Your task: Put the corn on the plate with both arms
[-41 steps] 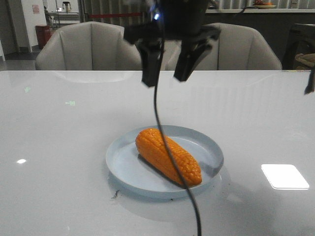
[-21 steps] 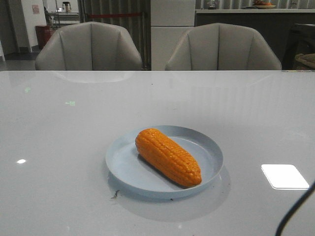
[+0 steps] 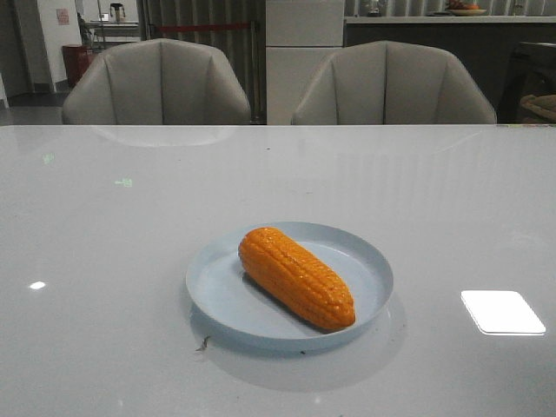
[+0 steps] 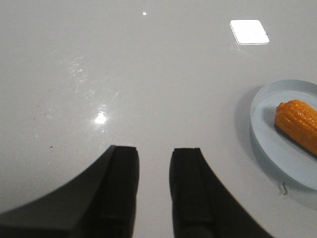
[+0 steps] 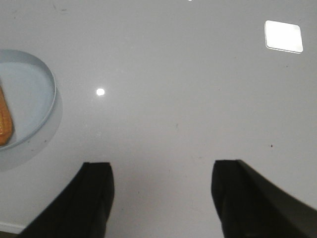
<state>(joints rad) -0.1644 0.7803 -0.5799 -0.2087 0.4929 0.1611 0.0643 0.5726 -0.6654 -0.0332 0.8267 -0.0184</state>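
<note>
Corn (image 3: 296, 278), an orange plastic-looking cob with glossy, bumpy kernel rows, lies on its side inside the round, shallow, pale blue plate (image 3: 369, 261). It sits slantwise across the dish, the blunt, rounded end toward the far left rim and the narrower end toward the near right rim, and it is a little shorter than the plate is wide. Small highlights shine along its kernels. The plate rests flat on my glossy white bench (image 3: 104, 217), with two grey padded chairs (image 3: 156, 82) behind the far edge. My left hand (image 4: 154, 186) hangs over bare bench beside the plate, its black fingers (image 4: 124, 188) slightly parted and holding nothing. My right hand (image 5: 162, 198) is spread wide over the bench, also holding nothing.
</note>
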